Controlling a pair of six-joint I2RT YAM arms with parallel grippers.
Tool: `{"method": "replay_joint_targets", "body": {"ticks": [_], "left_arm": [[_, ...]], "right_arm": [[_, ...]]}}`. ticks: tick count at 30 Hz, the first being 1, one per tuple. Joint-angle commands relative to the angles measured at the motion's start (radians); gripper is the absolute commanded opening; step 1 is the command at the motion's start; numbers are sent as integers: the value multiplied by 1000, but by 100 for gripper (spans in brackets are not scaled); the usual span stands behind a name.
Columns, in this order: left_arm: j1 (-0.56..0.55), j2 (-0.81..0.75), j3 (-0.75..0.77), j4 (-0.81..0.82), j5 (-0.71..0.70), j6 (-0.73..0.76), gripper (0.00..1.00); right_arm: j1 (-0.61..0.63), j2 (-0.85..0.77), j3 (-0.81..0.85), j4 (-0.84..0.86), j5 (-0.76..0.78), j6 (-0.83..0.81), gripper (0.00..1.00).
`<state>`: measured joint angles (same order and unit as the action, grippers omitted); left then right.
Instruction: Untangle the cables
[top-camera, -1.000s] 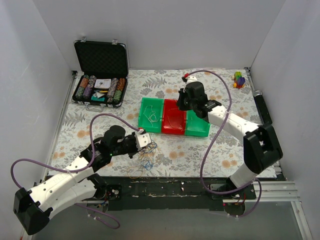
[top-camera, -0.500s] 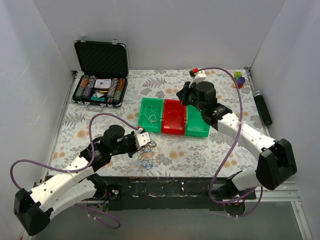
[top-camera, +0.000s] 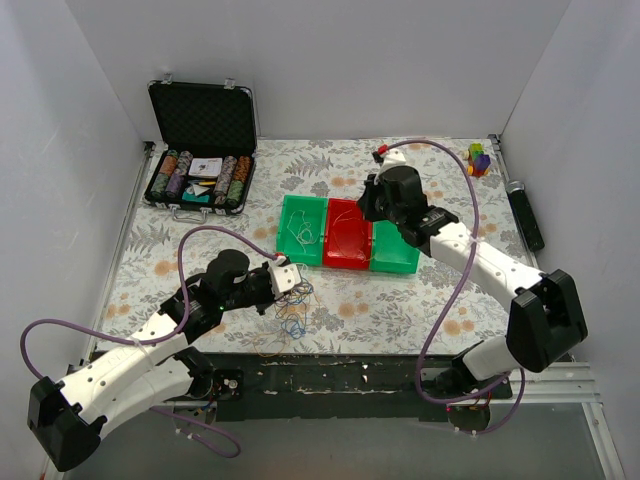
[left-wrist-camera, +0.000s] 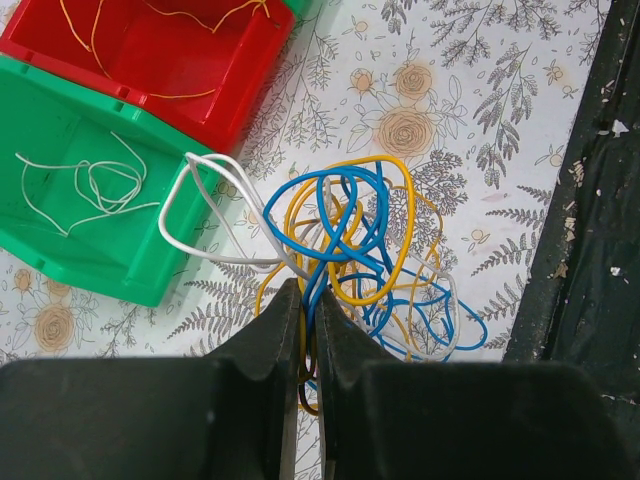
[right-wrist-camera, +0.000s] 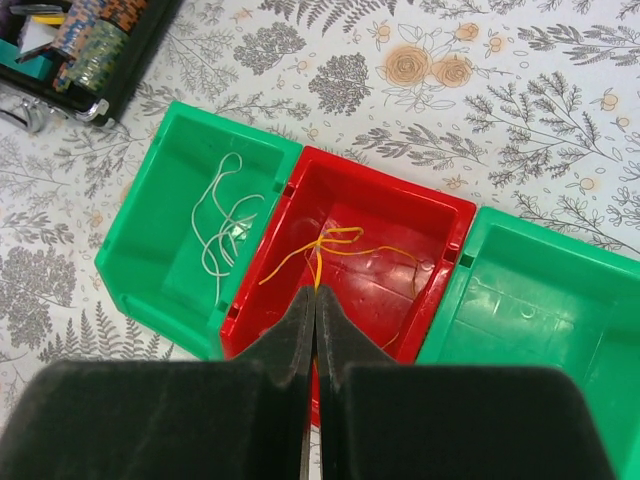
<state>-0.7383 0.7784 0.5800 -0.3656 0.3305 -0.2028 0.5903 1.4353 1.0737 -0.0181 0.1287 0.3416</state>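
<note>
**Cables just ahead of our left tool (left-wrist-camera: 305, 292), well apart from our right tool (right-wrist-camera: 313, 295)**

We hold the left tool closed on strands at the near edge of the cables (left-wrist-camera: 350, 240). The bunch spreads on the worktop (left-wrist-camera: 450, 150) ahead of its tips and slightly to their right, with a white loop (left-wrist-camera: 195, 195) reaching ahead-left. Our right tool is pinched shut, seemingly on a yellow strand (right-wrist-camera: 335, 240) trailing into the red bin (right-wrist-camera: 440, 215) beneath it. We judge the left arm far nearer.

Two white arms (top-camera: 125, 368), chunky black joints (top-camera: 541, 316), long looping purple hoses (top-camera: 213, 229)
</note>
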Motion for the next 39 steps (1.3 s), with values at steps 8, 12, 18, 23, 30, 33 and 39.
{"method": "replay_joint_targets", "body": {"ticks": [8, 12, 18, 23, 30, 33, 39], "left_arm": [[8, -5, 18, 20, 18, -3, 0], [10, -8, 18, 19, 16, -3, 0], [10, -13, 18, 17, 18, -1, 0], [8, -14, 18, 16, 19, -1, 0], [10, -11, 18, 16, 24, -3, 0], [10, -10, 21, 14, 24, -3, 0], [10, -4, 27, 14, 25, -4, 0]], "right_arm": [[3, 273, 279, -190, -34, -3, 1], [5, 375, 390, -247, -61, 5, 1], [25, 490, 495, -292, -77, 8, 1], [32, 533, 543, -325, -61, 11, 13], [34, 504, 537, -338, -40, -1, 43], [32, 459, 520, -329, -38, -6, 54], [31, 373, 516, -341, -8, -29, 68]]}}
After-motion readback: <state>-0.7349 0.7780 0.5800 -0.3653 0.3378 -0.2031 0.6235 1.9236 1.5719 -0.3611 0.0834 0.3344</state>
